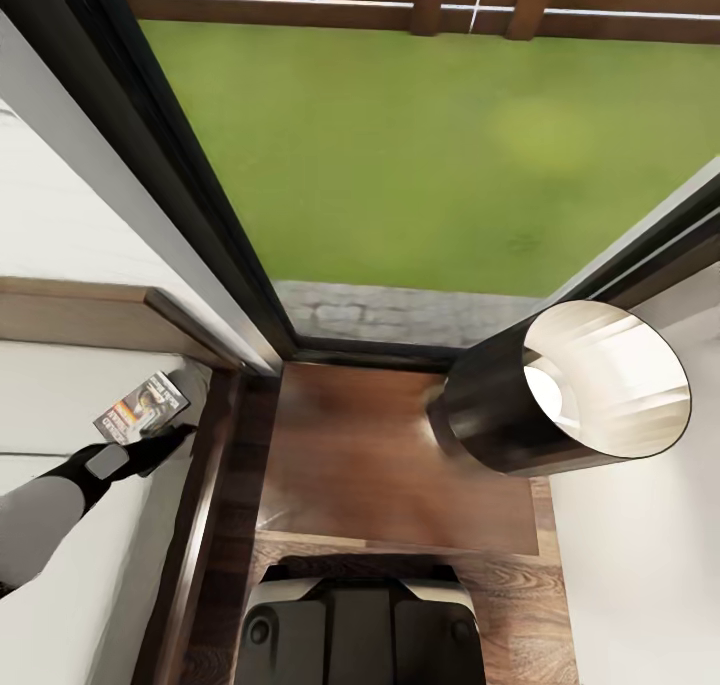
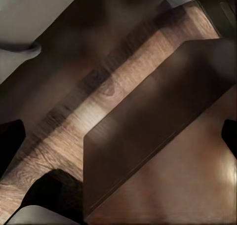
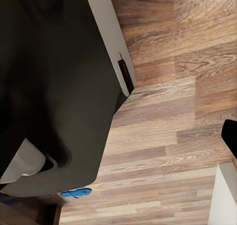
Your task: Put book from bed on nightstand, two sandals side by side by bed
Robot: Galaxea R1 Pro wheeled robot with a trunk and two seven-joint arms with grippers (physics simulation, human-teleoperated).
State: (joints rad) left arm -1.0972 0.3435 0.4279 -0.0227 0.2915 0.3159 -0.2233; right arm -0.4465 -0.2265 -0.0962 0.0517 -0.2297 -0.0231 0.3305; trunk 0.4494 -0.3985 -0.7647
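Note:
The book (image 1: 140, 406), a thin paperback with an orange band, lies on the bed's pale mattress (image 1: 60, 405) near the corner by the window. My left gripper (image 1: 170, 435) sits right at the book's near edge, over the mattress's side; I cannot tell if it touches. In the left wrist view its fingertips (image 2: 10, 146) stand wide apart, open and empty, facing the nightstand (image 2: 163, 121). The nightstand's glossy brown top (image 1: 380, 455) lies just right of the bed frame (image 1: 205, 505). One blue sandal (image 3: 75, 191) lies on the plank floor beside my dark base. A right fingertip (image 3: 230, 136) shows at the frame edge, open.
A black cylindrical lamp shade (image 1: 570, 385) stands over the nightstand's right part. Behind are a black-framed window (image 1: 180, 165), grass and a brown fence (image 1: 420, 5). A white wall (image 1: 650, 565) bounds the right. My base (image 1: 360, 625) stands close to the nightstand's front.

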